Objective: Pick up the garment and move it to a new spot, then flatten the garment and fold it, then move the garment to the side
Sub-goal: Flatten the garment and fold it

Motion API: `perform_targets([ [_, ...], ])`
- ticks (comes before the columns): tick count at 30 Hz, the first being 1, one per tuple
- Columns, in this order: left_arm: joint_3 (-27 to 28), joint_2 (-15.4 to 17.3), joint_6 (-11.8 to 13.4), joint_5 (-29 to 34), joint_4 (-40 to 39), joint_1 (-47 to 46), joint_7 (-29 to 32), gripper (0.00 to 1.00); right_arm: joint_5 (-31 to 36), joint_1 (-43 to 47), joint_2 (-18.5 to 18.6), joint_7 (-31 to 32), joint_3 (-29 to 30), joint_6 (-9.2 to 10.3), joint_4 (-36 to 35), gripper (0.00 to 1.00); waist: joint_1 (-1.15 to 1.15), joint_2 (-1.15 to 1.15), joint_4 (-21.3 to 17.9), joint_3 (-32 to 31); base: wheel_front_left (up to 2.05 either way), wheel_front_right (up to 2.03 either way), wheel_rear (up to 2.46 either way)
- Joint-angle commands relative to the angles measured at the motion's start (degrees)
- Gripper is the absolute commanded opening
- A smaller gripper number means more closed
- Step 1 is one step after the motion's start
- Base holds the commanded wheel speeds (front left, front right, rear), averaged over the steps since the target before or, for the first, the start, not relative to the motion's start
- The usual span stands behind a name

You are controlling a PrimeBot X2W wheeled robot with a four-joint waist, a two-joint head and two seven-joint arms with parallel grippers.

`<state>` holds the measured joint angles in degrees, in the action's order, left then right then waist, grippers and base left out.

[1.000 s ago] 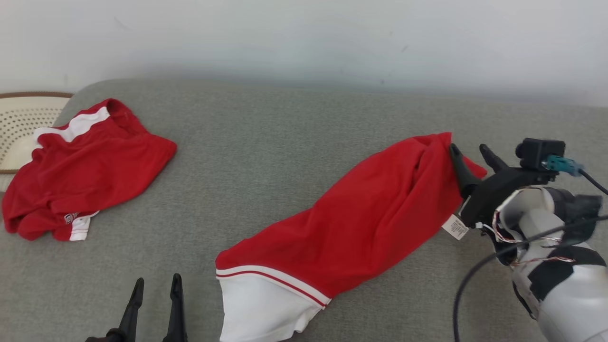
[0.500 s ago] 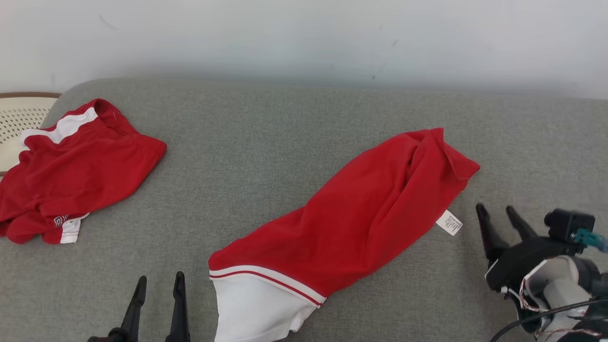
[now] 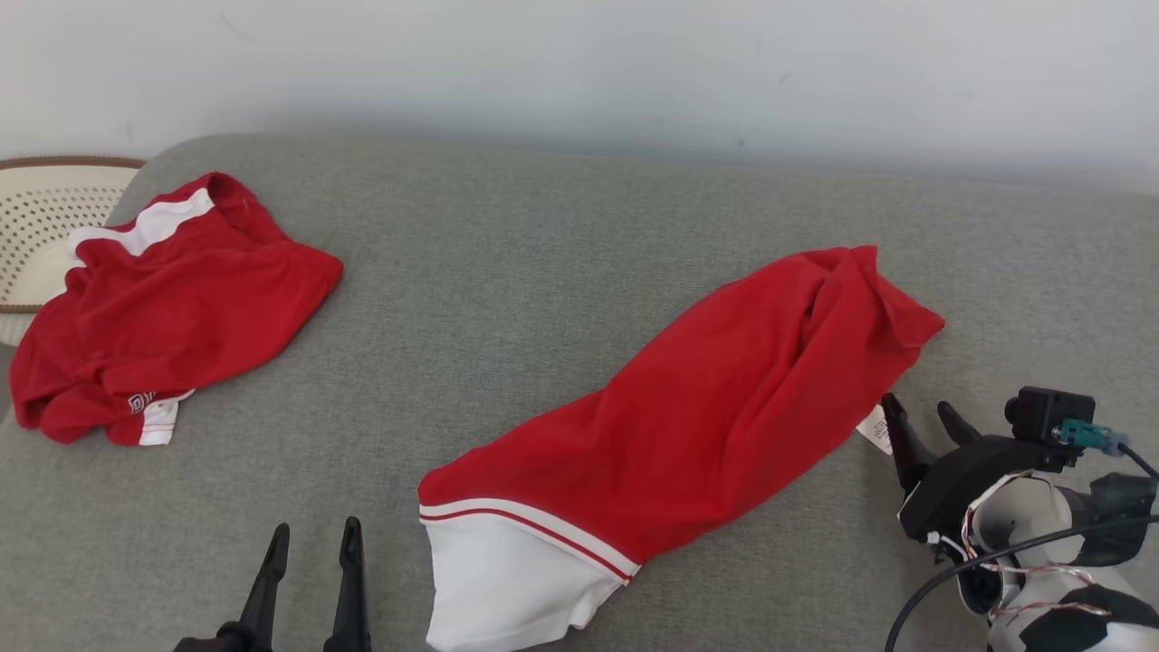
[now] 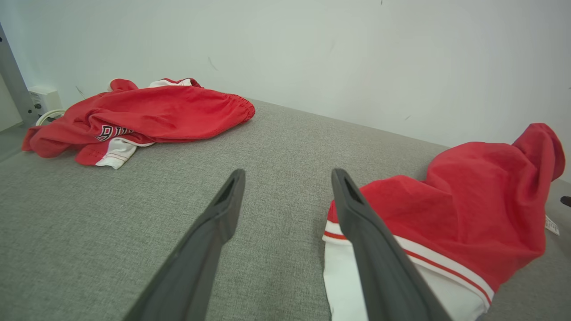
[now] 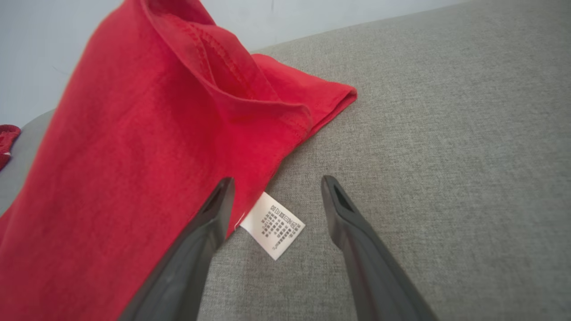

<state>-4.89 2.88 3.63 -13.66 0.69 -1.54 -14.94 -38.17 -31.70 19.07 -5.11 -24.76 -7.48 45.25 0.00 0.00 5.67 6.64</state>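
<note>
Soft matt red cloth garment (image 3: 715, 417), coarse-woven matt grey cushion (image 3: 543, 254), smooth white printed care label (image 5: 273, 225), matt dark plastic right claw (image 3: 917, 404)

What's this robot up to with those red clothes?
A two-armed robot is working on a long red garment with a white hem band, which lies stretched out but rumpled on a grey fabric surface. Neither gripper holds it: the right gripper is open beside one end, its fingers either side of the white care label, and the left gripper sits open near the white band. A second red garment lies crumpled at the left.
</note>
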Motion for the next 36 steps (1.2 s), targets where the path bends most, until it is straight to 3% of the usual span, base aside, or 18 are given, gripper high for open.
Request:
perform_targets([
  [1, -0.01, 0.01, 0.04, 0.12, 0.03, -0.61, -0.34, 1.0, -0.21, -1.04, -0.43, 0.08, 0.24, -0.03, 0.76, 1.0, 0.0, 0.0, 0.75, 0.39, 0.0, 0.0, 0.0],
  [14, 0.52, 0.01, -0.78, -0.39, 1.06, -2.09, -0.34, 1.0, 0.32, -7.62, -1.34, 0.92, -1.33, -0.03, 12.9, 1.0, 0.0, 0.0, 4.13, 2.46, 0.0, 0.0, 0.0],
  [16, 0.44, 0.01, -0.74, -0.52, 1.15, -2.06, -0.34, 1.0, -0.22, -8.02, -1.78, 1.36, -2.04, -0.03, 13.93, 0.0, 0.0, 0.0, 4.3, 2.67, 0.0, 0.0, 0.0],
  [26, 0.97, 0.02, -0.36, -0.79, 1.82, -0.88, -0.34, 1.0, -3.21, -5.78, -1.22, -3.06, -5.22, -0.03, 10.4, 0.0, 0.0, 0.0, 3.31, 0.77, 0.0, 0.0, 0.0],
  [36, 1.65, 0.02, -0.8, -0.88, 1.79, 1.0, -0.35, 1.0, -5.92, 5.55, 2.41, -3.43, -5.32, -0.03, -4.29, 0.0, 0.0, 0.0, -0.38, -2.01, 0.0, 0.0, 0.0],
])
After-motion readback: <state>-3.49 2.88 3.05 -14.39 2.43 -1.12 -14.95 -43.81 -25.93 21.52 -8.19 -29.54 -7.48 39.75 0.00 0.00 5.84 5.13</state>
